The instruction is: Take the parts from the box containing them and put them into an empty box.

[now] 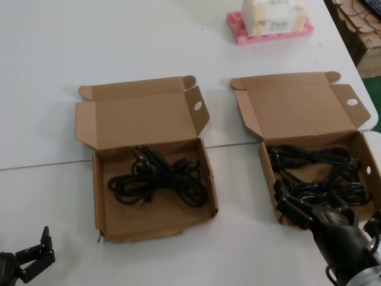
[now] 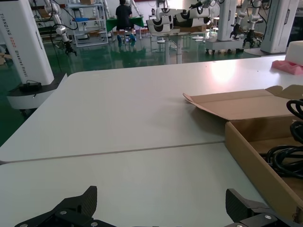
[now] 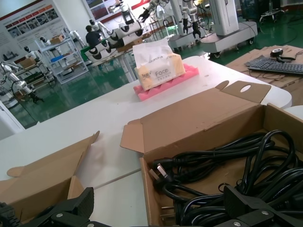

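Note:
The box with the straight front wall (image 1: 266, 173) lies at the right and holds a tangle of black cables with plugs (image 1: 321, 170). My right gripper (image 1: 303, 210) is open and empty, low over that box's front left corner. In the right wrist view it (image 3: 161, 213) straddles the box wall (image 3: 151, 198), one finger over the cables (image 3: 222, 170). The box with the wavy front edge (image 1: 155, 231) lies at the left and holds one looped cable bunch (image 1: 161, 179). My left gripper (image 1: 37, 250) is open and empty at the front left; in its wrist view it (image 2: 163, 208) is over bare table beside that box (image 2: 255, 161).
A pink foam tray with a tissue box (image 1: 271, 24) stands at the table's back right, also in the right wrist view (image 3: 158, 71). Stacked cardboard (image 1: 363, 24) lies beyond the right table edge. Both box lids stand open toward the back.

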### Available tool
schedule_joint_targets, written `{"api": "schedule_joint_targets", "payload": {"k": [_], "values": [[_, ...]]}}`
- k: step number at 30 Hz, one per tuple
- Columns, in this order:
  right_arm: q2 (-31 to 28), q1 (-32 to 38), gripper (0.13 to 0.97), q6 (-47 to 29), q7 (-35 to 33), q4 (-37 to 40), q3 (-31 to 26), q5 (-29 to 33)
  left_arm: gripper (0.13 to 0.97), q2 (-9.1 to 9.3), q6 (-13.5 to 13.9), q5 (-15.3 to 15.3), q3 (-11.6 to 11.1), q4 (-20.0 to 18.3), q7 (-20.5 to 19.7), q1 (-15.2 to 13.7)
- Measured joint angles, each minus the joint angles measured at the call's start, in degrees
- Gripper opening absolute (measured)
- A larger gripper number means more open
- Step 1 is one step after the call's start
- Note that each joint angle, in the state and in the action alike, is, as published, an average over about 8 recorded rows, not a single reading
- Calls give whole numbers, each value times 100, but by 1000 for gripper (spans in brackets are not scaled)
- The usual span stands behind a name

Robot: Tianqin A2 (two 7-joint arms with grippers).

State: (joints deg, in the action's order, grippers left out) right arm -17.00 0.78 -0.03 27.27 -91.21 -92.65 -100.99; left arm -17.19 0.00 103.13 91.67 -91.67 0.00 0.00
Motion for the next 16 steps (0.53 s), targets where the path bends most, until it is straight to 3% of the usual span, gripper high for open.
{"api": "schedule_joint_targets", "payload": {"k": [16], "values": [[0, 0, 966, 0, 0, 0, 0, 0, 965, 0, 0, 0, 0, 0, 0, 0]]}}
